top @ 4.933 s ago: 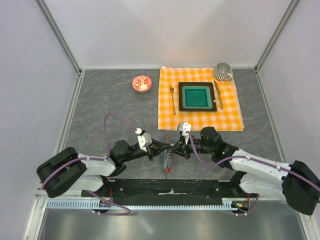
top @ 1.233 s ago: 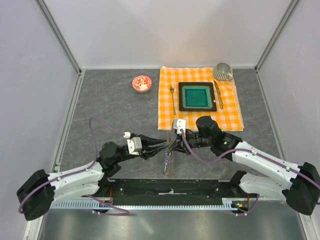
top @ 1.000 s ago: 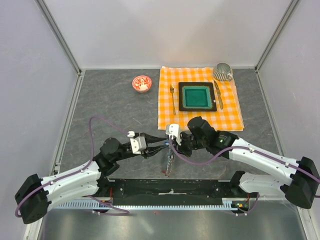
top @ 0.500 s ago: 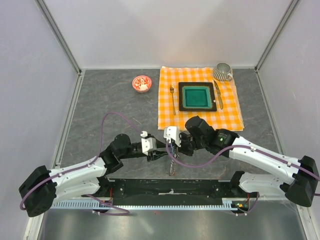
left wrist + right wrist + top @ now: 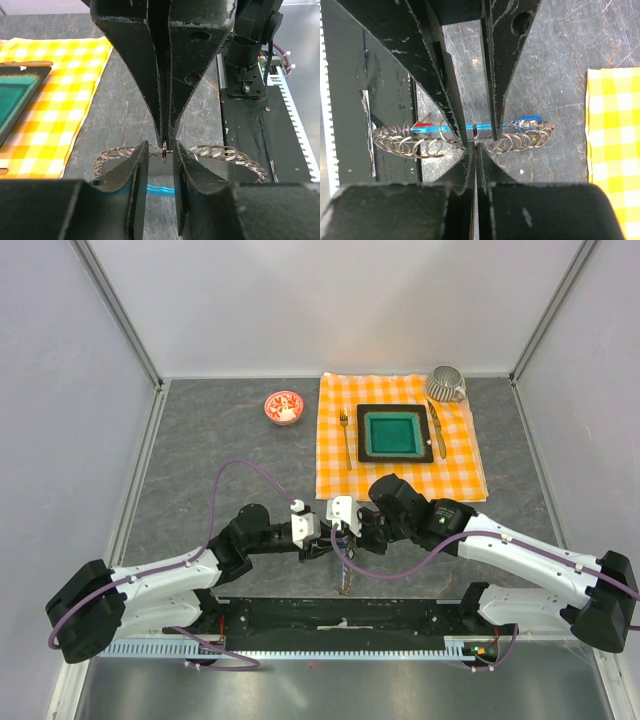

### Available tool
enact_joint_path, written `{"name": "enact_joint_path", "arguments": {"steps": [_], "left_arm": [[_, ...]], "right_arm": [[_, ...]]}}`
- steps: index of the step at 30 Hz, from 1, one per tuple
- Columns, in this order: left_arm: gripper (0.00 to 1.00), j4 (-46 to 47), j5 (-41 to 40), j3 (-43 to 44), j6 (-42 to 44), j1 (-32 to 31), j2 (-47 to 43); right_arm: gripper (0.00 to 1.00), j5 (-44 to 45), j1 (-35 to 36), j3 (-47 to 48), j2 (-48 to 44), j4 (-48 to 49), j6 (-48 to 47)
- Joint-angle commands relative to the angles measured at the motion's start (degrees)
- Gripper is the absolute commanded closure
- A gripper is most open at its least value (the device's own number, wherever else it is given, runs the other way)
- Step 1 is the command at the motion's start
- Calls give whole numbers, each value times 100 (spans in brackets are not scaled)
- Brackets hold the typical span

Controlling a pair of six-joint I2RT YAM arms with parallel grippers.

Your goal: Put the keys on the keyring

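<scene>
The keyring [image 5: 515, 141] is a chain of thin grey metal loops hanging between both grippers over the grey table. My right gripper [image 5: 475, 148] is shut on one small loop [image 5: 164, 146] of it. My left gripper [image 5: 160, 145] stands open, one finger on each side of that loop and of the right fingertips [image 5: 165, 135]. A cyan-blue piece [image 5: 160, 190] runs below the loops. A red tag [image 5: 423, 124] and a blue tag [image 5: 527, 121] of the keys show at the chain's two ends. In the top view the grippers meet at the near middle, with the keyring [image 5: 343, 578] dangling below them.
An orange checked cloth [image 5: 460, 475] at the back right carries a green plate [image 5: 393, 432], a fork [image 5: 345, 435], a knife [image 5: 437, 428] and a ribbed cup [image 5: 445, 383]. A small red-and-white bowl [image 5: 283, 406] sits at the back. The black base rail [image 5: 340, 617] lies just below the grippers.
My left gripper has barely moved and has opened around the loop held by the right gripper. The right gripper rose slightly. The left jaws have widened a little.
</scene>
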Motion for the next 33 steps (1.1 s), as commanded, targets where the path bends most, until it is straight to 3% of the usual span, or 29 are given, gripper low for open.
{"name": "enact_joint_path", "arguments": {"steps": [1, 6, 13, 17, 25, 28, 33], "left_arm": [[70, 376, 213, 229, 54, -20, 100], [79, 358, 293, 299, 28, -20, 206], [81, -11, 284, 431, 107, -20, 276], [97, -116, 310, 466, 115, -29, 355], [98, -135, 83, 458, 124, -29, 277], [98, 477, -154, 204, 11, -20, 136], [98, 2183, -559, -622, -367, -20, 118]], "right_arm": [[100, -73, 37, 321, -42, 240, -81], [100, -91, 46, 347, -42, 266, -99], [100, -73, 46, 356, -121, 310, -90], [100, -108, 46, 347, -156, 371, -72], [100, 85, 37, 93, -489, 783, 217], [94, 234, 46, -153, -700, 1117, 384], [70, 472, 29, -733, -946, 1715, 788]]}}
